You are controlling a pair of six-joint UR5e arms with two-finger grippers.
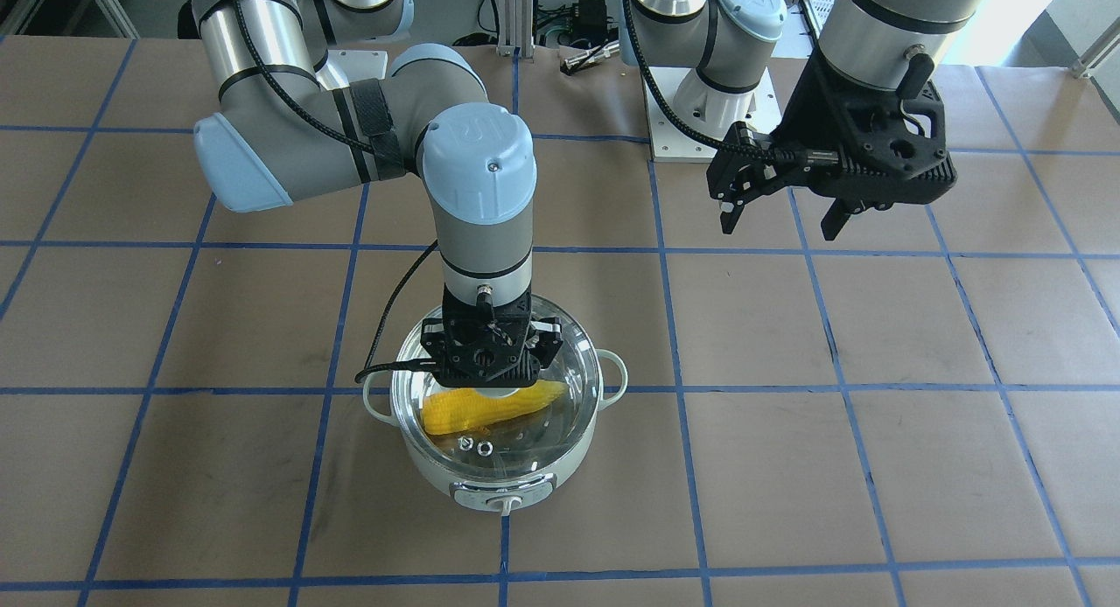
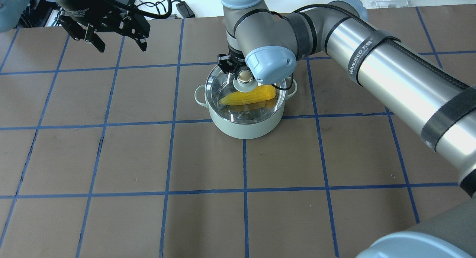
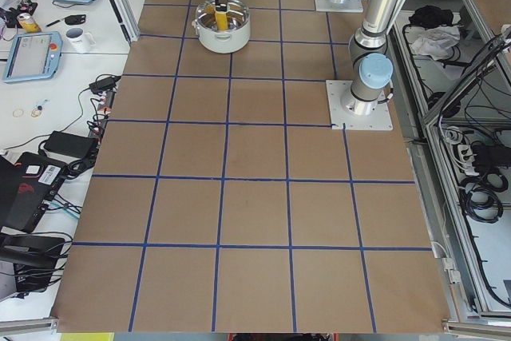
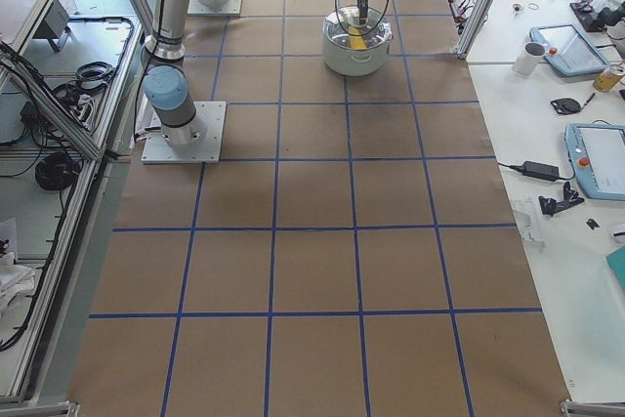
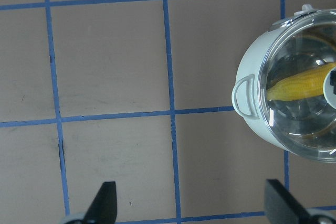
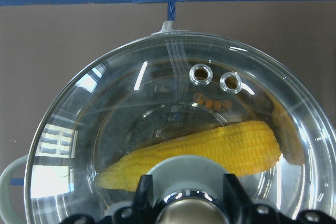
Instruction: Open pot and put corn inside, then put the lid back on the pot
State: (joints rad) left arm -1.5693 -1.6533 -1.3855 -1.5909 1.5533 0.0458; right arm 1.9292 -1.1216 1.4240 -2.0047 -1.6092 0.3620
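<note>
The pale mint-green pot (image 1: pixel 503 483) stands on the table with its control knob facing the front camera. The yellow corn (image 1: pixel 464 410) lies inside it, under the clear glass lid (image 1: pixel 534 441), which rests on the pot's rim. My right gripper (image 1: pixel 488 381) points straight down over the lid's centre, its fingers (image 6: pixel 144 192) closed on either side of the knob's beige ball (image 2: pixel 244 76). My left gripper (image 1: pixel 779 222) is open and empty, raised well off to the pot's side. The left wrist view shows the pot (image 5: pixel 252 124) and corn (image 5: pixel 299 85) at its right edge.
Brown paper with a blue tape grid (image 2: pixel 171 120) covers the table. The side tables hold tablets, a mug (image 3: pixel 78 37), cables and a laptop (image 3: pixel 24 189). The arm bases stand on metal plates (image 3: pixel 359 113) at the table's robot side.
</note>
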